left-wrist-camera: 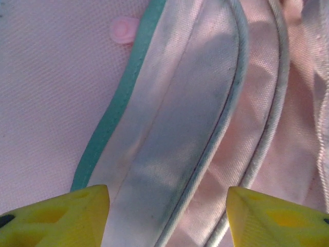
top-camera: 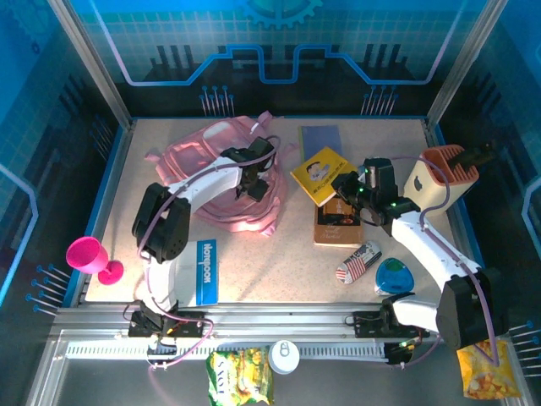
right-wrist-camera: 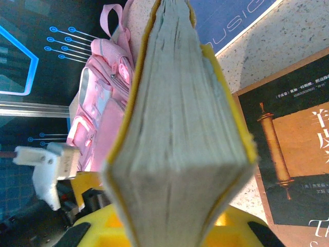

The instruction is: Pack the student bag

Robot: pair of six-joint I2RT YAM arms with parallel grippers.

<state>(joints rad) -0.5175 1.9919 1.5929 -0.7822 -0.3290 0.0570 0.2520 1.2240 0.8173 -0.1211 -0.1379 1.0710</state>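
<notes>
Yellow fingertips [left-wrist-camera: 56,213] of our left gripper [left-wrist-camera: 167,218] stand parted over a fold of the student bag [left-wrist-camera: 51,77]. Our right gripper [right-wrist-camera: 169,229] clamps a yellow book [right-wrist-camera: 180,128]. From above, we see the bag lying far-left on the table [top-camera: 279,262], long axis far-to-near, handle loop pointing away.

Top camera overlooks the whole table [top-camera: 279,247]; both close wrist cameras share the student bag [top-camera: 211,144].
</notes>
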